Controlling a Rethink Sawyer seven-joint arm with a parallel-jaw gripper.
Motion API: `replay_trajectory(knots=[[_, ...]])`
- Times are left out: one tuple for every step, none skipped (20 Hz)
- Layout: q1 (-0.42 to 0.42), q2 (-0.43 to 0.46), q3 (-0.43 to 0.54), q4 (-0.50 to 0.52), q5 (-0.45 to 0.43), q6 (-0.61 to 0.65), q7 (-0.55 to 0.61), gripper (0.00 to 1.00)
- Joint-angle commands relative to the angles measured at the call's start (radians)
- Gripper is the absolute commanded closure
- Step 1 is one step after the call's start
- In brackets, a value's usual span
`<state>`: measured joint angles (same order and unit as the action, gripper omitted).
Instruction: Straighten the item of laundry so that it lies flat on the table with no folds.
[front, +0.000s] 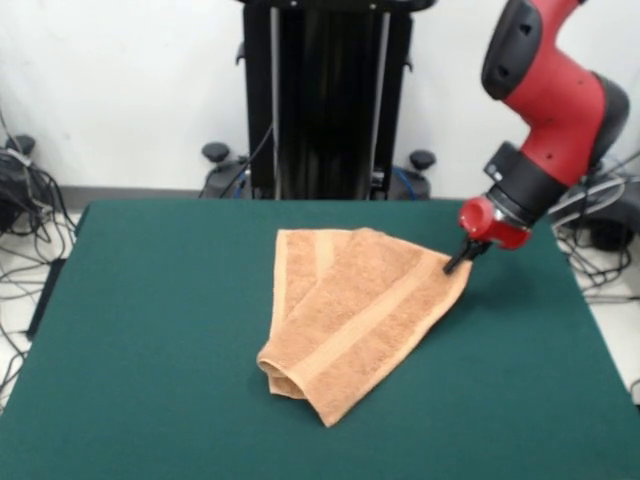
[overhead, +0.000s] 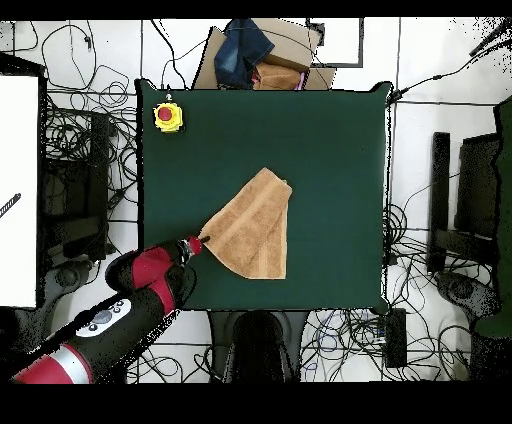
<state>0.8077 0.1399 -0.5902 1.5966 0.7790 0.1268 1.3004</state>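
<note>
You are looking across a wide dark green table (front: 150, 330) toward the robot's black pedestal (front: 325, 100) at twelve o'clock. The red and black arm (front: 550, 100) comes down from about one o'clock. Near the table's middle lies the orange-tan towel (front: 350, 320), folded over itself into a rough wedge, with one corner pointing to three o'clock and a rolled, doubled end at about seven o'clock. The small dark gripper (front: 462, 258) sits right at that three o'clock corner, touching it; it has closed on the cloth. A yellow box with a red button (overhead: 168, 116) sits at one table corner in the overhead view. To do this step well, confirm the pinch holds only the top layer, then draw that corner outward, low and slowly, away from the fold.
</note>
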Motion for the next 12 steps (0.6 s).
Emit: replay_trajectory(knots=[[0.006, -0.038, 0.182, -0.038, 0.083, 0.066, 0.390, 1.00], [0.025, -0.029, 0.164, -0.048, 0.093, 0.089, 0.407, 1.00], [0.033, -0.025, 0.160, -0.054, 0.101, 0.097, 0.417, 1.00], [0.042, -0.021, 0.153, -0.061, 0.107, 0.106, 0.427, 1.00], [0.043, -0.020, 0.157, -0.063, 0.111, 0.101, 0.428, 1.00], [0.046, -0.015, 0.157, -0.069, 0.116, 0.099, 0.432, 1.00], [0.049, -0.011, 0.158, -0.072, 0.121, 0.096, 0.437, 1.00], [0.050, -0.009, 0.158, -0.075, 0.121, 0.095, 0.438, 1.00], [0.047, -0.012, 0.165, -0.072, 0.120, 0.086, 0.437, 1.00], [0.044, -0.014, 0.172, -0.069, 0.119, 0.078, 0.436, 1.00], [0.041, -0.020, 0.182, -0.064, 0.115, 0.068, 0.437, 1.00], [0.041, -0.020, 0.182, -0.066, 0.112, 0.070, 0.442, 1.00]])
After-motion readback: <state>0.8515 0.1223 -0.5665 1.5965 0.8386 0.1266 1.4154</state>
